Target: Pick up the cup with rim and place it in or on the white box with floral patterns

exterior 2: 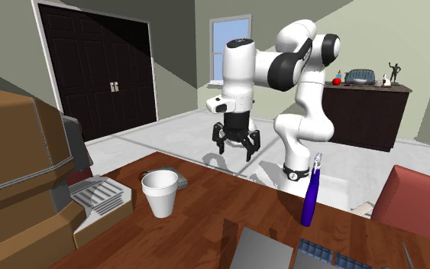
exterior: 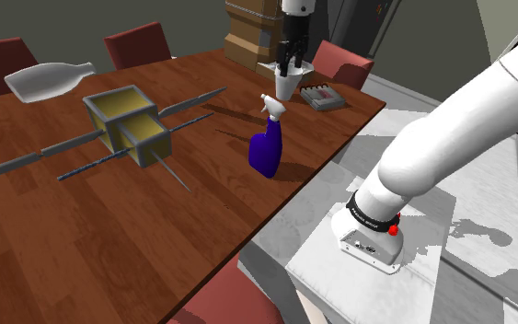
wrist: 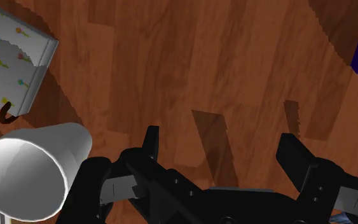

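Note:
The white cup (exterior: 284, 85) with a wide rim stands upright on the wooden table (exterior: 201, 230), near its far corner. The same cup (exterior 2: 160, 191) tapers toward its base. A small white box with coloured floral marks (exterior: 322, 97) lies flat just beyond it toward the table corner; the box (wrist: 12, 63) shows pastel prints on top. My black gripper (exterior: 291, 60) hovers above the table close to the cup, open. In the wrist view the cup (wrist: 25, 175) sits outside the gripper (wrist: 222, 149), beside one finger, with only bare wood between the fingers.
A blue spray bottle (exterior: 266, 147) stands near the cup toward the stand. A yellow open box with long grey rods (exterior: 128, 124) sits mid-table, a white bottle (exterior: 50, 81) lies behind it. A brown stacked object (exterior: 252, 32) and red chairs (exterior: 344, 64) border the table.

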